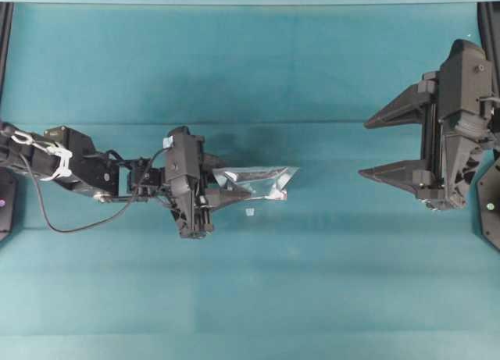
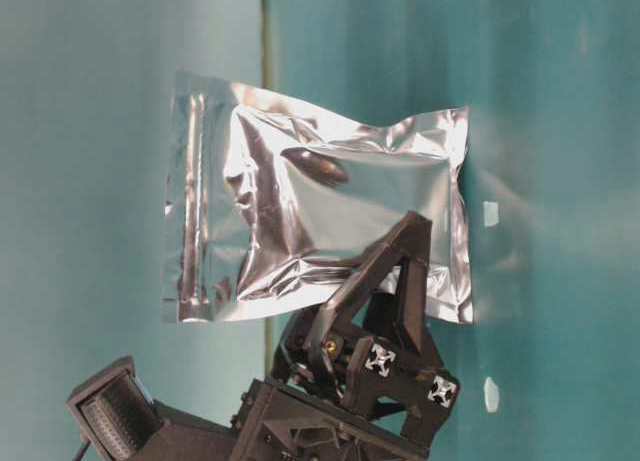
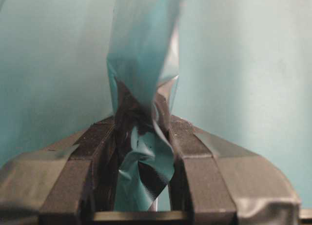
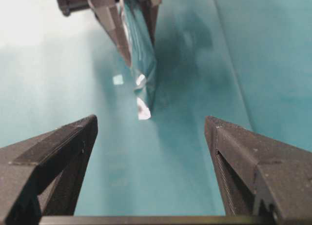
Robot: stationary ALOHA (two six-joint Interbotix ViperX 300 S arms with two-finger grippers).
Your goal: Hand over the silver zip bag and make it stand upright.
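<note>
The silver zip bag (image 1: 262, 180) is a crinkled foil pouch held edge-on over the middle of the table. My left gripper (image 1: 223, 192) is shut on its left end. In the table-level view the bag (image 2: 320, 201) shows its broad face, with the zip strip along one edge and the left gripper's fingers (image 2: 385, 281) clamped on the opposite side. In the left wrist view the foil (image 3: 144, 156) is pinched between the jaws of the left gripper (image 3: 142, 125). My right gripper (image 1: 363, 149) is open and empty, well to the right of the bag. In the right wrist view the right gripper (image 4: 151, 121) points at the bag (image 4: 141, 64).
A tiny white scrap (image 1: 249, 212) lies on the teal table just in front of the bag; it also shows in the right wrist view (image 4: 117, 79). Dark frame posts stand at the table's left and right edges.
</note>
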